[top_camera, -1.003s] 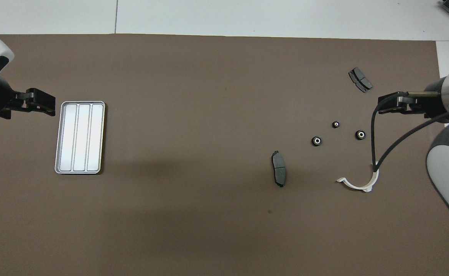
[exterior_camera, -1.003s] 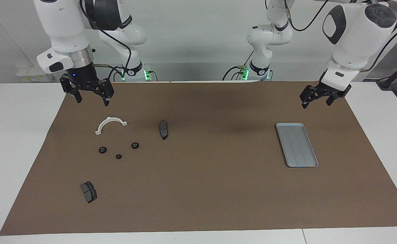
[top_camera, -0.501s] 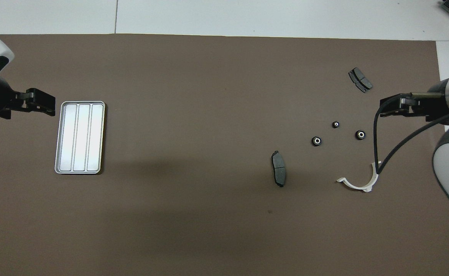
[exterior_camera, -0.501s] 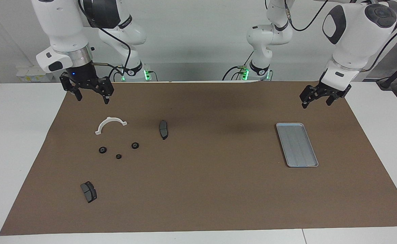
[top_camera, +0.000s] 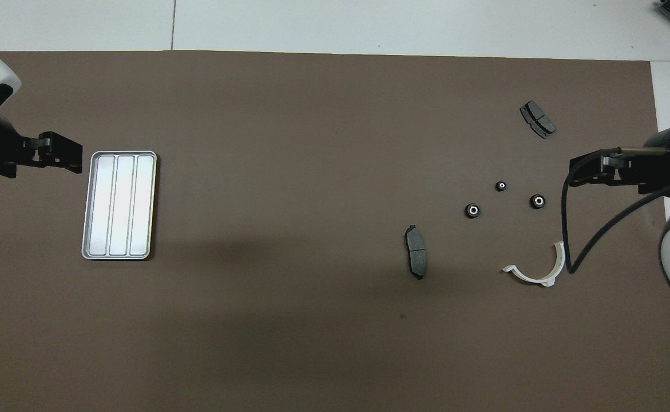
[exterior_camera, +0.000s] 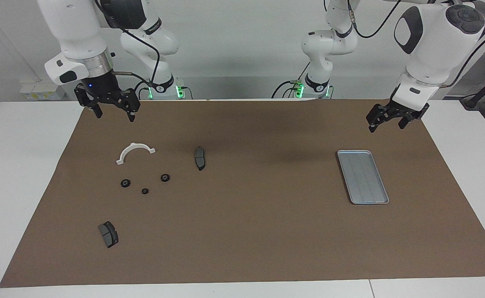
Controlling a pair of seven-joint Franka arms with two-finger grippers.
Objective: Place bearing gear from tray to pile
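The silver-grey ridged tray [exterior_camera: 362,176] lies empty on the brown mat toward the left arm's end; it also shows in the overhead view [top_camera: 119,205]. Three small black bearing gears [exterior_camera: 145,191] lie loosely grouped on the mat toward the right arm's end, also seen in the overhead view [top_camera: 500,185]. My right gripper [exterior_camera: 114,118] is open and empty, raised over the mat's edge beside the white half-ring. My left gripper [exterior_camera: 386,127] is open and empty, waiting in the air beside the tray.
A white half-ring [exterior_camera: 134,152] lies nearer to the robots than the gears. One dark brake pad [exterior_camera: 199,157] lies beside the gears toward the mat's middle. Another brake pad [exterior_camera: 108,234] lies farther from the robots.
My right gripper has risen a little and drawn back toward the right arm's end of the table, still open and empty. The left arm, the tray and the parts have not moved.
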